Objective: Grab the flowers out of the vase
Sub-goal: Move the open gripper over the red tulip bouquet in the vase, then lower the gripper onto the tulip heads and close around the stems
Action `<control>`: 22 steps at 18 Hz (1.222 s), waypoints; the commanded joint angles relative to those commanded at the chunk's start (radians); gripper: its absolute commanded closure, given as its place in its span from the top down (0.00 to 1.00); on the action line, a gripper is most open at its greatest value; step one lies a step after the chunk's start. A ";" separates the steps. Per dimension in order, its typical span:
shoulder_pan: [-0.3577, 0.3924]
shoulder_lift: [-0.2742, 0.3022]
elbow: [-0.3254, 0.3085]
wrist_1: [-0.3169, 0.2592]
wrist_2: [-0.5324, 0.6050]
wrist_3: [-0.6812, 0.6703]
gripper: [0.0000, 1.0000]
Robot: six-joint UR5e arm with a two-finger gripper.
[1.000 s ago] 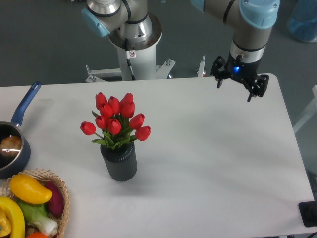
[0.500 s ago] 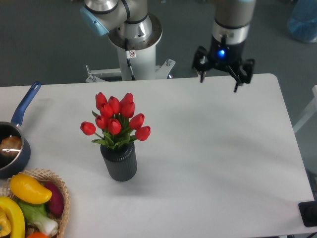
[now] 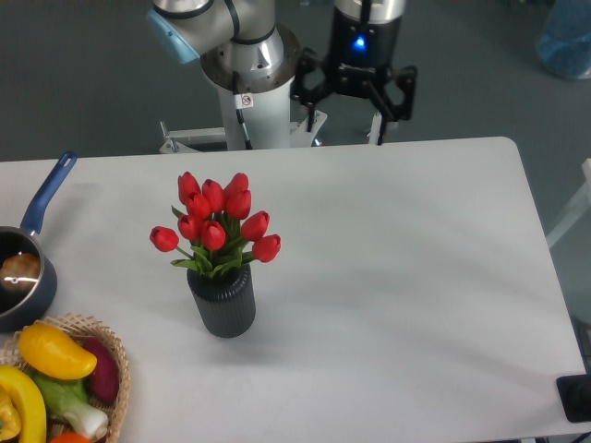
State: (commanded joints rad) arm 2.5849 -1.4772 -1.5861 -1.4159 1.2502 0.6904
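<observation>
The flowers (image 3: 216, 221), a bunch of red tulips with green leaves, stand upright in the vase (image 3: 223, 301), a short dark grey ribbed cylinder left of the table's middle. My gripper (image 3: 345, 115) hangs above the table's far edge, up and to the right of the flowers and well apart from them. Its fingers (image 3: 379, 128) point down and stand wide apart with nothing between them.
A blue-handled saucepan (image 3: 26, 256) sits at the left edge. A wicker basket (image 3: 115, 353) with yellow, purple and green vegetables occupies the near left corner. The robot's white base (image 3: 247, 92) stands behind the table. A black object (image 3: 575, 397) is at the near right corner.
The gripper has swung left along the table's far edge, from the far right corner toward the base, rising slightly. The flowers and vase have not moved.
</observation>
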 joint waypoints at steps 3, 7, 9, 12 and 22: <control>-0.077 -0.026 0.000 0.002 0.000 -0.043 1.00; -0.153 -0.071 0.011 0.015 0.005 -0.140 1.00; -0.175 -0.078 0.009 0.018 0.006 -0.169 1.00; -0.184 -0.104 0.009 0.021 0.008 -0.175 1.00; -0.192 -0.170 0.011 0.058 0.020 -0.246 1.00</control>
State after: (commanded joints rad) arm 2.3930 -1.6475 -1.5754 -1.3576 1.2701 0.4449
